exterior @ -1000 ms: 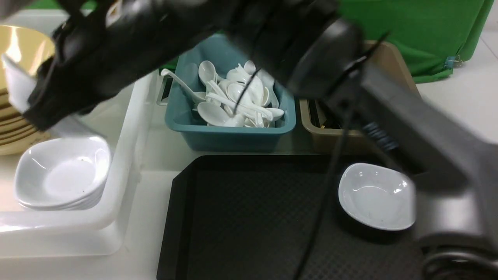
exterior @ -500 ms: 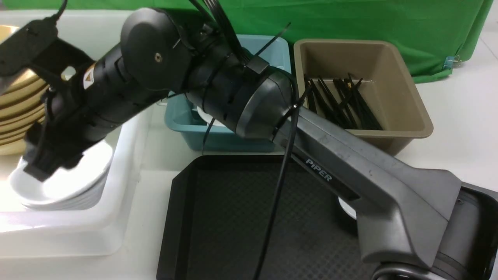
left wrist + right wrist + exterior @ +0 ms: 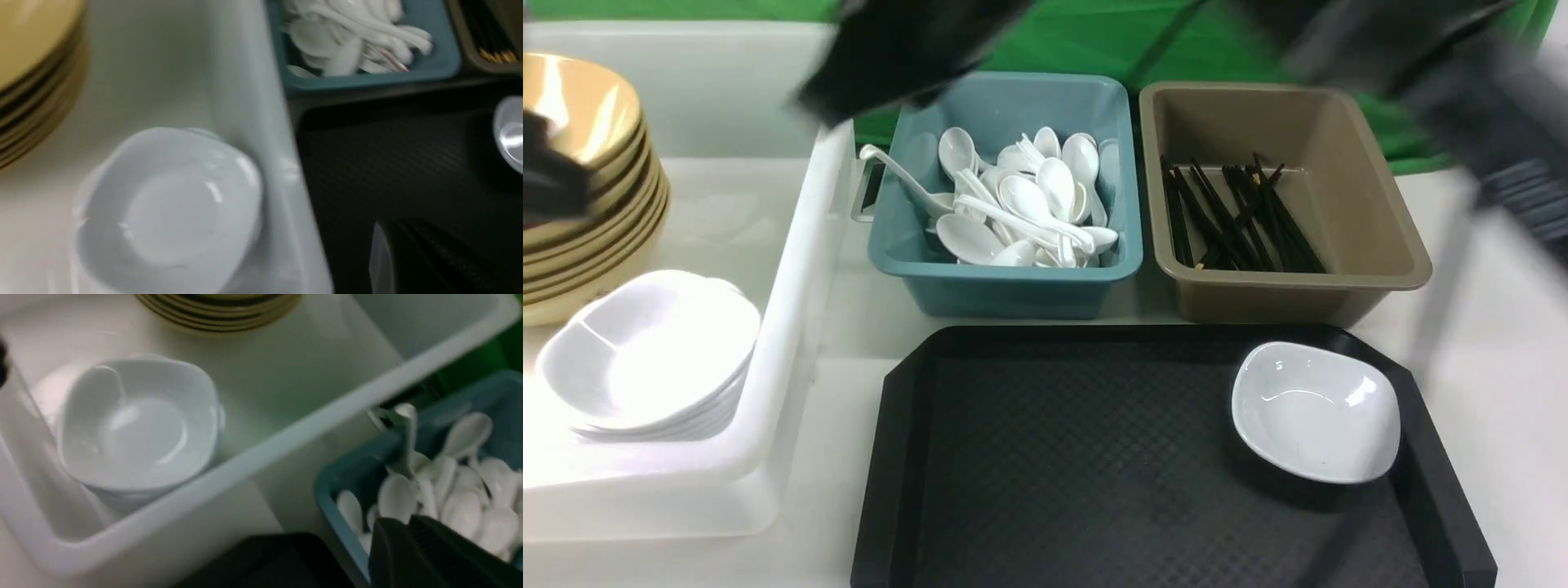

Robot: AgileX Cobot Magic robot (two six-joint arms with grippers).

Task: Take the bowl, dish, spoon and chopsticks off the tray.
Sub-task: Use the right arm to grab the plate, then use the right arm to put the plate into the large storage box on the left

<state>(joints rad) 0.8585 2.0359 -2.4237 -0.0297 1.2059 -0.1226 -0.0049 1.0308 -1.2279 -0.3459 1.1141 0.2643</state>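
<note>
The black tray holds only a white dish, at its right end; the left wrist view catches this dish at its edge. Mustard bowls are stacked in the white bin, spoons fill the teal tub and chopsticks lie in the brown tub. My right gripper is shut and empty above the teal tub's near corner. My left gripper is shut and empty above the white bin. In the front view the arms are only dark blurs along the top.
A stack of white dishes sits in the white bin's near part, its top one askew. The teal tub and the brown tub stand side by side behind the tray. Green cloth hangs at the back.
My right arm lowered a white dish onto the stack in the bin, let it go, then swung up and away to the right. The tubs and the tray's dish are uncovered again.
</note>
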